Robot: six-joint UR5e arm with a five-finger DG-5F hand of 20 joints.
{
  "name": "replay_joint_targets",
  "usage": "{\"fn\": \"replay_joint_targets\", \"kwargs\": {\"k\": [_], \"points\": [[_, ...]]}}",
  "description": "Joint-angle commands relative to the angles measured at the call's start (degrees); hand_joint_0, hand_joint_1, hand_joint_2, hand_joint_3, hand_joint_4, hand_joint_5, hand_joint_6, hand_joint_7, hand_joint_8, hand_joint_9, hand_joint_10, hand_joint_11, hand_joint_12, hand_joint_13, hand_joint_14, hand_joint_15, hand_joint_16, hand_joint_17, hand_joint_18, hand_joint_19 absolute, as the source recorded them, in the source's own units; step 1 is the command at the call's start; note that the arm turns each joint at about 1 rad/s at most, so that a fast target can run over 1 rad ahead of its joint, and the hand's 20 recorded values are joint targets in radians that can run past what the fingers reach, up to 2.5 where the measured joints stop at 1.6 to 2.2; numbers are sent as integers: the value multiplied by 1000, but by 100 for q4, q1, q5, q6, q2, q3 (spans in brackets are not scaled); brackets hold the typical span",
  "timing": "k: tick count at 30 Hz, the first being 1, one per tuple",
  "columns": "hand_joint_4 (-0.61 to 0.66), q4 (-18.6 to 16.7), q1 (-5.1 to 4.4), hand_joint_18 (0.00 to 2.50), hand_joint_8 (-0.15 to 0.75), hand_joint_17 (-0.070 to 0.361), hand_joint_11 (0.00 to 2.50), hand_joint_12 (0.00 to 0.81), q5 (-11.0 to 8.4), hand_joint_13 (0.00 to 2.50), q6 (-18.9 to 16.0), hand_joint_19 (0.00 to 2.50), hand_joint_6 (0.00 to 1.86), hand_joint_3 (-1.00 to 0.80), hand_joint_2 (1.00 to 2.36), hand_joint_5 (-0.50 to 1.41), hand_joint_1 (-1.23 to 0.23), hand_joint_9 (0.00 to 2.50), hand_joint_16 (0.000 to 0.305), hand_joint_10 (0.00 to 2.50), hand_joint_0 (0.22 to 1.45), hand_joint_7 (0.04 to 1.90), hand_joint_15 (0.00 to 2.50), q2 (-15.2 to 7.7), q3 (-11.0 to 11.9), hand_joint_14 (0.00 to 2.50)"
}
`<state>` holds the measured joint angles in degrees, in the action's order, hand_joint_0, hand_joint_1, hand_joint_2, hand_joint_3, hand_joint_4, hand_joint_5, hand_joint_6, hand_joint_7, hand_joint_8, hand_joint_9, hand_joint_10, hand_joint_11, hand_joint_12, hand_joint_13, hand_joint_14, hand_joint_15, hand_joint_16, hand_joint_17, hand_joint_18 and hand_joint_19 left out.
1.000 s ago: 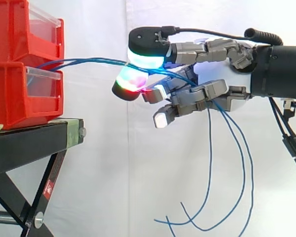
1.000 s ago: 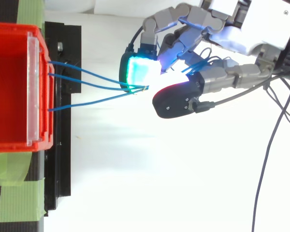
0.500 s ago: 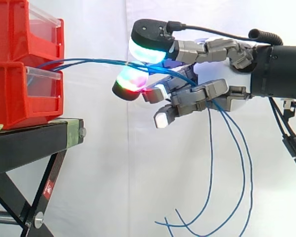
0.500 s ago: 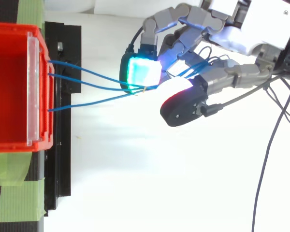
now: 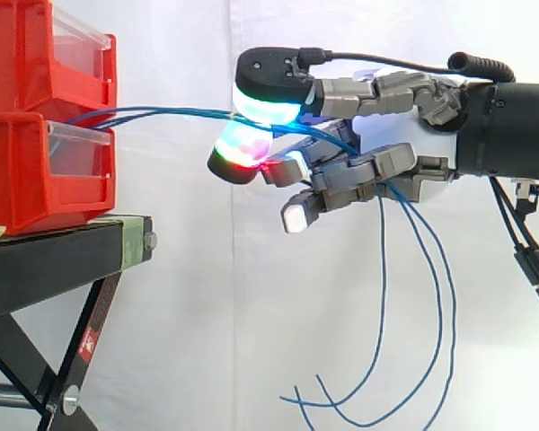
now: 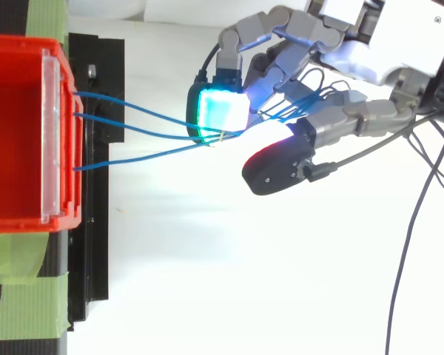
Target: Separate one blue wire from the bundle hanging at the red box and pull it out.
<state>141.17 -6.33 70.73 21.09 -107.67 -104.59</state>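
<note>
Three blue wires [image 5: 162, 112] run from the front of the red boxes [image 5: 36, 171] rightwards into my hand [image 5: 386, 171]. They converge between a glowing green pad above and a red-green pad [image 5: 238, 148] below. The hand's fingers are curled, and the thumb and a finger close on the wires where they meet. Behind the palm the wires' free ends [image 5: 436, 296] hang down in long loops. From above, the wires [image 6: 133, 129] fan out from the box's clear front [image 6: 50, 140] and come together at the cyan pad [image 6: 220, 112] of the hand [image 6: 340, 118].
The red boxes are stacked on a black stand [image 5: 63, 260] with a cross brace below. Green tape [image 6: 29, 296] holds the stand's top. A white curtain hangs behind.
The thumb lifted off the wires half a second ago and has come back down onto them. The hanging wire ends have swung slightly. The arm stays in place.
</note>
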Motion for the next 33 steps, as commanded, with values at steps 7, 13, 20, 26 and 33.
{"fn": "replay_joint_targets", "kwargs": {"k": [7,13,20,26,33], "points": [[219,-2,0,823,342,115,1557,318,2,1305,0,898,837,-170,1027,-202,-748,1149,51,10,624,1145,829,0,0,1880],[241,-2,0,817,328,116,1592,315,2,1294,0,897,845,-98,1030,-214,-828,1100,52,9,654,1154,833,0,0,1876],[228,-2,0,798,314,120,1612,319,2,1245,0,880,852,-98,1032,-236,-920,997,53,9,684,1144,840,0,0,1864],[227,-11,0,783,312,121,1619,316,2,1229,0,874,852,-139,1029,-245,-958,966,54,9,697,1143,853,0,0,1846],[239,-20,0,817,331,120,1607,322,2,1269,9,917,843,-278,1019,-228,-818,1069,53,8,604,1132,790,0,0,1924]]}}
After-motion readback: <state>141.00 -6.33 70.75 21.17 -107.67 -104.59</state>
